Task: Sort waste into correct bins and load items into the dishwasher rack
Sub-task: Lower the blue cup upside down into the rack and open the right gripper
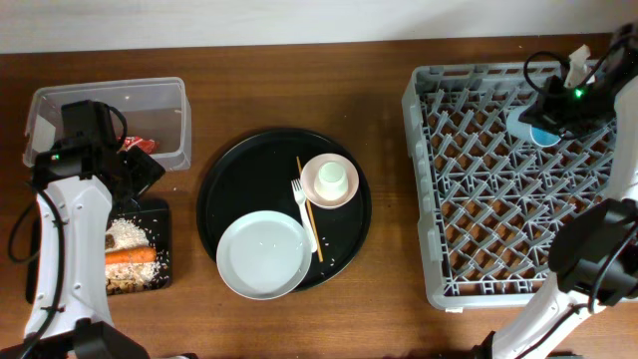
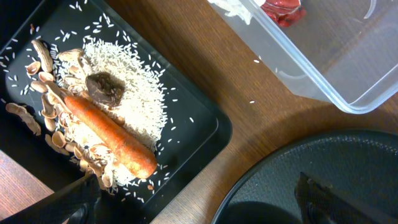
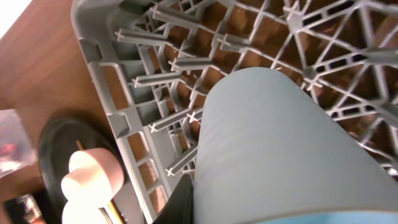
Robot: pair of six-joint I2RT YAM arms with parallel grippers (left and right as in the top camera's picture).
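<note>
The right gripper [image 1: 550, 120] is clenched around a light blue cup [image 3: 273, 143] and holds it over the far middle part of the large square grey plastic rack [image 1: 421, 179], among the upright pegs; whether the cup touches the lattice cannot be told. In the right wrist view 1 dark finger presses the cup's side and the other is hidden. The left gripper [image 2: 196, 193] is spread wide with nothing between its 2 fingers, above the shallow black rectangular tray [image 2: 202, 121] at the left of the brown wooden table [image 1: 299, 90]. That tray holds white rice [image 2: 137, 93], an orange carrot piece [image 2: 109, 134] lying across the rice, and brownish nut shells [image 2: 53, 134] along its edge. Just beside it stands the clear rectangular plastic tub [image 1: 110, 88], with a shiny red wrapper [image 2: 283, 11] and a crumpled white tissue [image 2: 233, 7] inside. On the large round black tray [image 1: 229, 189] in the middle rest a white round plate [image 1: 264, 256], a pale pink bowl [image 1: 344, 199] with a small cream cup [image 1: 334, 179] in it, a white fork [image 1: 298, 196] and thin wooden chopsticks [image 1: 309, 214] between plate and bowl.
</note>
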